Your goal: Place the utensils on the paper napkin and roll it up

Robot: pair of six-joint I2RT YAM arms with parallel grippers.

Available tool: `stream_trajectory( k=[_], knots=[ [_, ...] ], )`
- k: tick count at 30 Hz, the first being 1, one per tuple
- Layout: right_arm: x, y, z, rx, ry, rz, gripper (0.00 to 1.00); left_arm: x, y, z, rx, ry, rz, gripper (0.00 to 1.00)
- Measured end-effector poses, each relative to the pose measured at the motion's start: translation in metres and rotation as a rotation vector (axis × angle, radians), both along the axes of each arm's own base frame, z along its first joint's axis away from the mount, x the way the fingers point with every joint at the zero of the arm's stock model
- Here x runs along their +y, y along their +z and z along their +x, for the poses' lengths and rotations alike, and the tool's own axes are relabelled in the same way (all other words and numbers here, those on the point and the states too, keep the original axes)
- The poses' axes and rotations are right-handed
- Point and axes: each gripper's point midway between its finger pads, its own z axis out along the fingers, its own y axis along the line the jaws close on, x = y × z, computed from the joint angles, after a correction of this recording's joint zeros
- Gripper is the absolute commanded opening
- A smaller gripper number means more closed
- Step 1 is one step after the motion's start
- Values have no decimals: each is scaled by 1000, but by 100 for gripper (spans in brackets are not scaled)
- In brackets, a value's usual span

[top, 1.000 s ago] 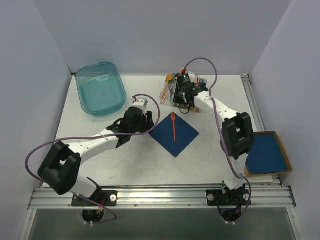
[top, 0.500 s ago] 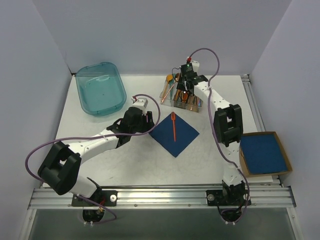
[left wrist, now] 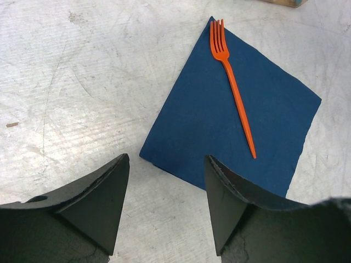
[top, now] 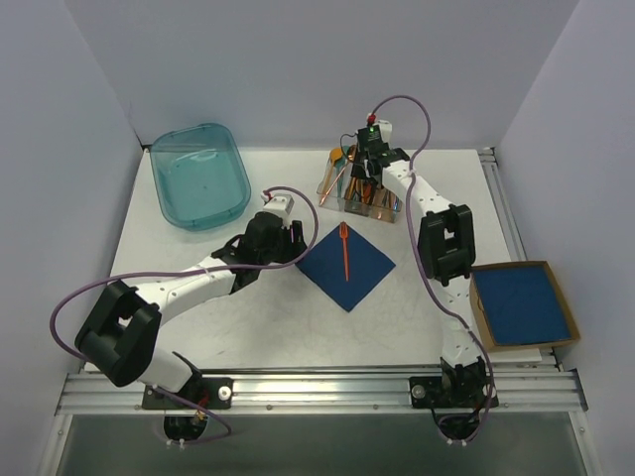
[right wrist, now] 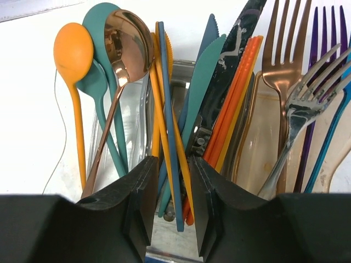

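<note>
The dark blue paper napkin (top: 345,265) lies flat as a diamond mid-table, also in the left wrist view (left wrist: 230,115). An orange fork (top: 344,250) lies on it, tines toward the far side (left wrist: 233,90). My left gripper (top: 294,244) (left wrist: 166,164) is open and empty, low at the napkin's left corner. My right gripper (top: 367,180) (right wrist: 173,175) is down in the clear cutlery caddy (top: 363,196). Its jaws stand narrowly apart around orange handles (right wrist: 185,181) and a blue handle (right wrist: 167,109). A shiny copper spoon (right wrist: 129,44) stands left of them.
A teal bin (top: 198,175) sits at the far left. A cardboard box (top: 523,303) holding blue napkins sits at the right edge. The caddy also holds teal spoons (right wrist: 104,82), a teal knife (right wrist: 203,76), a copper fork (right wrist: 279,60) and purple forks (right wrist: 323,44).
My right arm swung left and settled over the caddy, with the gripper lowered among the handles. The left arm, napkin and fork have not moved.
</note>
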Motion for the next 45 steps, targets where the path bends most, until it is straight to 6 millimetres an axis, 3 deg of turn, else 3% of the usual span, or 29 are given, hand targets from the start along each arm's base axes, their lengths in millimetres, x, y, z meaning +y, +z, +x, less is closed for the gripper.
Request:
stream_trajectory(
  k=[10, 36, 45],
  knots=[
    [-1, -35, 2, 49, 8, -18, 29, 0, 0, 0, 0, 0, 0, 65],
    [2, -43, -1, 65, 27, -62, 22, 0, -5, 0, 9, 0, 8, 66],
    [3, -42, 1, 53, 26, -59, 3, 0, -5, 0, 9, -1, 7, 65]
  ],
)
